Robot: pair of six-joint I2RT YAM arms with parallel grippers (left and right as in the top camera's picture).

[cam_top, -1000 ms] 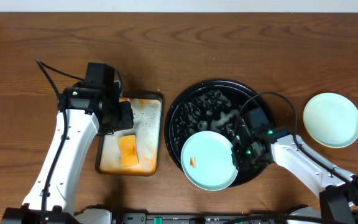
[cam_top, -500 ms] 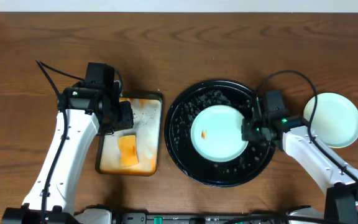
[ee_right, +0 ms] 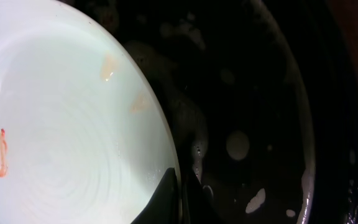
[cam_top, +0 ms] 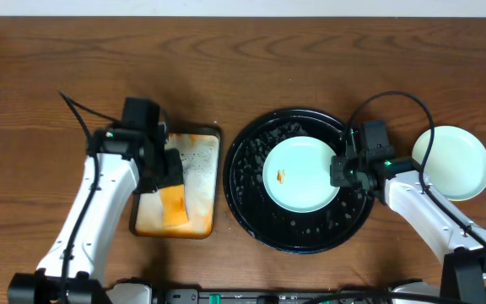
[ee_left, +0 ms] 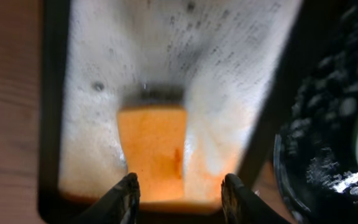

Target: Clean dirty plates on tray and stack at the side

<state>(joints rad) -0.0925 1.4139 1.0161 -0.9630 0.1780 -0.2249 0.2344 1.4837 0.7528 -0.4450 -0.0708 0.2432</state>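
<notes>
A pale mint-blue plate (cam_top: 301, 174) with a small orange smear sits over the round black tray (cam_top: 247, 198). My right gripper (cam_top: 341, 171) is shut on the plate's right rim; the right wrist view shows the plate (ee_right: 61, 124), my fingers (ee_right: 180, 193) pinching its edge, and the wet tray (ee_right: 272, 106). A second plate (cam_top: 451, 162), pale and clean-looking, lies on the bare wood at the right. My left gripper (cam_top: 169, 169) is open above an orange sponge (cam_top: 173, 206); the left wrist view shows the gripper (ee_left: 178, 191) straddling the sponge (ee_left: 152, 149). A third plate is not in view.
The sponge lies in a small rectangular orange-stained tray (cam_top: 201, 169) left of the black tray, also seen in the left wrist view (ee_left: 229, 81). Cables arc over both arms. Brown tabletop (cam_top: 49, 101) surrounds everything.
My right gripper has carried the mint-blue plate from the tray's front edge up to the tray's middle. My left arm has shifted slightly right and down over the sponge.
</notes>
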